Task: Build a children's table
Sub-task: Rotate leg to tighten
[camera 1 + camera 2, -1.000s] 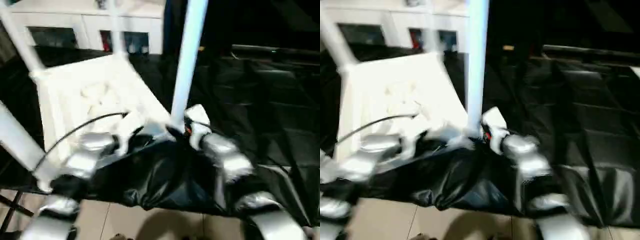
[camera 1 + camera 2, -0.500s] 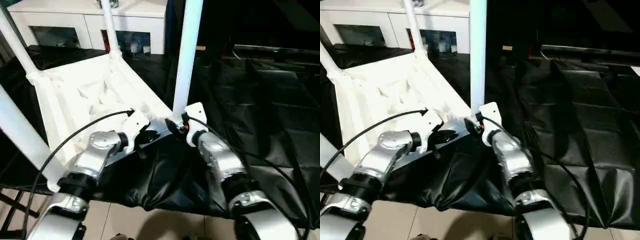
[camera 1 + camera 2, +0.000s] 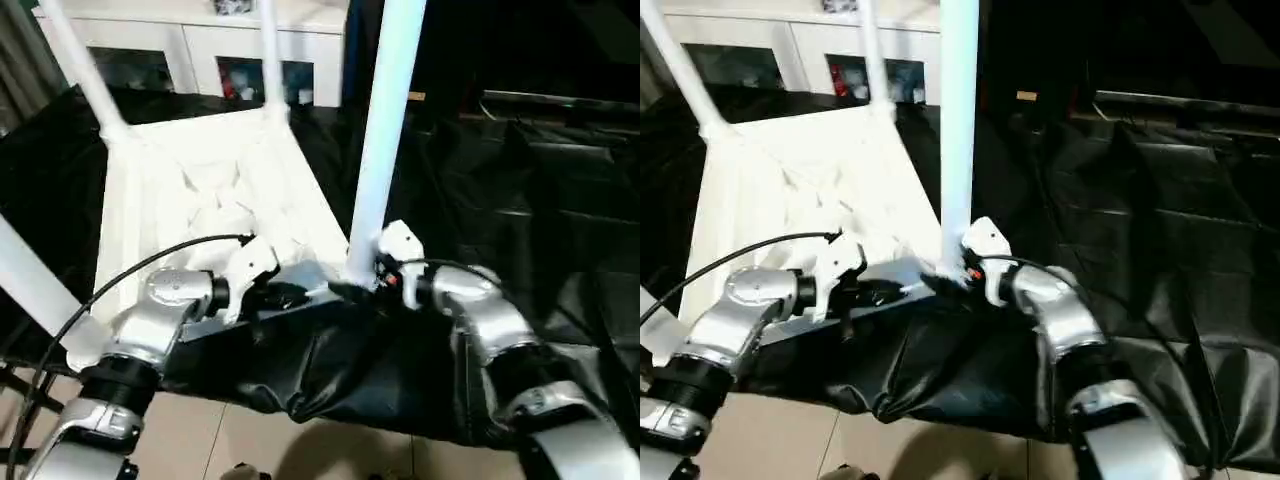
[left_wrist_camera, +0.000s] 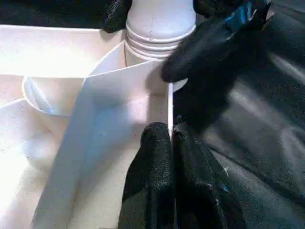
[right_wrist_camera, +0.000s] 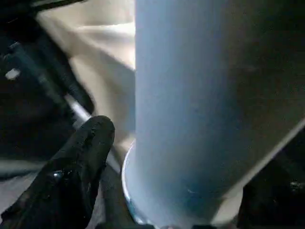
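**A:** What is lying around the work in the left eye view?

**B:** The tabletop [image 3: 205, 205] is lying upside down on the black sheet [image 3: 520, 200] at the frame's centre left, ribs up. A white cabinet [image 3: 215, 50] with glass doors is standing along the upper edge. The near-right leg [image 3: 385, 140] is rising from its corner socket through the frame's middle, cutting across the dark background. The left tool [image 3: 290, 295] is sitting at the tabletop's near rim, the right tool [image 3: 352, 290] at the leg's foot.

**A:** And the right eye view?

**B:** Two far legs [image 3: 872, 55] are standing in their sockets at the upper left. Tan floor [image 3: 770, 435] is showing along the lower edge.

**A:** The left wrist view?

**B:** The left tool's fingers [image 4: 152, 162] are pressing together on the thin rim wall of the tabletop. A finger of the right tool [image 4: 205, 47] is lying across the socket collar, partly hiding it.

**A:** The right wrist view?

**B:** The leg is crowding the frame; one finger [image 5: 76, 162] is standing just beside it, so the right tool is spreading around the leg, and I cannot tell whether it is touching.

**A:** What is differing from half a second ago?

**B:** The camera is pointing elsewhere; both tools are staying at the same corner.
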Motion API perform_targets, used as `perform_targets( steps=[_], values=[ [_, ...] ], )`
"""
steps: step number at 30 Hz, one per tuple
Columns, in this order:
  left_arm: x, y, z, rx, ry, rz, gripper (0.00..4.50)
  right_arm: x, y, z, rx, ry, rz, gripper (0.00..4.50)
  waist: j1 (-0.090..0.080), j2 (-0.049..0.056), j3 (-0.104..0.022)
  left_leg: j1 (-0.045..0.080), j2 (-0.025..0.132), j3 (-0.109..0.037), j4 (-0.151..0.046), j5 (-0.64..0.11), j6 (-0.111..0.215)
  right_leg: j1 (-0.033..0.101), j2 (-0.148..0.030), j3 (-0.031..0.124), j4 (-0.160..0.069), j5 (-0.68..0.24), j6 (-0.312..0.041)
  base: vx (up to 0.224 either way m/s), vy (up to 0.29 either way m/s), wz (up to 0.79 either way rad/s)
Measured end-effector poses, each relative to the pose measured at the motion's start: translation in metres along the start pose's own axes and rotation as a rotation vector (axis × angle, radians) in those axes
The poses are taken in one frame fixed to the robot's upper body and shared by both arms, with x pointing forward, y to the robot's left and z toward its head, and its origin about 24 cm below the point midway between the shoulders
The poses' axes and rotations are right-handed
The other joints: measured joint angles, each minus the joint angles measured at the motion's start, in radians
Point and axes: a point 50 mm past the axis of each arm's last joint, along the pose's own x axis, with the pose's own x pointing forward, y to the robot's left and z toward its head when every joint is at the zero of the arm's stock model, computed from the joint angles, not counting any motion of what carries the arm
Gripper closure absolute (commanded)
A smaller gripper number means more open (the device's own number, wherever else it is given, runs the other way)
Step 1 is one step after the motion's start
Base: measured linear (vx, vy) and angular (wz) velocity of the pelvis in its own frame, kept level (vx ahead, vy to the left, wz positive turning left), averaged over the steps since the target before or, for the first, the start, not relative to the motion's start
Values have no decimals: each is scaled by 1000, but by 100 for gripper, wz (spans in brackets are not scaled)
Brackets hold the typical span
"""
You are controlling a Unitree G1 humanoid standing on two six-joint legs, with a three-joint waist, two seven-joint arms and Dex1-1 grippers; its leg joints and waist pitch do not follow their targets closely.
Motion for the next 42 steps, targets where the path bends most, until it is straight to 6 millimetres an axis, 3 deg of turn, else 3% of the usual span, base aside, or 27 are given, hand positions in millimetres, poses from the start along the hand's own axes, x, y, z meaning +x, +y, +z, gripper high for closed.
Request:
perform_targets(
  steps=[10, 13, 24, 28, 37, 41, 42],
  values=[
    [-15, -6, -4, 9, 21, -141, 450, -17, 7, 1, -32, 34, 244, 127, 9, -2, 1, -2, 0, 0, 0, 0, 0, -2, 0, 0, 0, 0, 0, 0, 0, 0],
    [-17, -8, -5, 8, 30, -158, 450, -18, 10, 0, -31, 38, 278, 164, 13, -2, 1, -2, 0, 0, 1, 0, 0, -2, 0, 0, 0, 0, 0, 0, 0, 0],
    [-17, -11, -5, 2, 22, -182, 450, -19, 14, 1, -33, 38, 319, 184, 21, -2, 1, -2, 0, 0, 1, 0, 0, -2, 0, 0, 0, 0, 0, 0, 0, 0],
    [-3, -4, -2, -15, 1, -54, 450, -14, 5, -4, 21, 16, 110, 185, 18, -2, 1, 1, 0, 0, 2, 0, 0, 0, 0, 1, 1, 1, -1, 0, 0, 0],
    [31, 8, 10, -47, -10, 213, 450, 25, -5, -2, 204, -40, -499, 186, -20, 0, 0, 4, -1, 0, 1, 0, 0, 2, 0, 1, 1, -2, 3, 0, 0, 0],
    [38, 7, 13, -46, -13, 240, 450, 29, -5, -1, 233, -52, -584, 186, -25, 2, -2, 4, -2, 0, 1, 0, 0, 2, 0, 2, 0, -2, 4, 0, 0, 0],
    [38, 7, 13, -46, -13, 239, 450, 30, -5, -1, 239, -56, -588, 151, -25, 3, -2, 4, -2, 0, 1, 0, 0, 2, 0, 2, 0, -2, 4, 0, 0, 0]
  ],
)
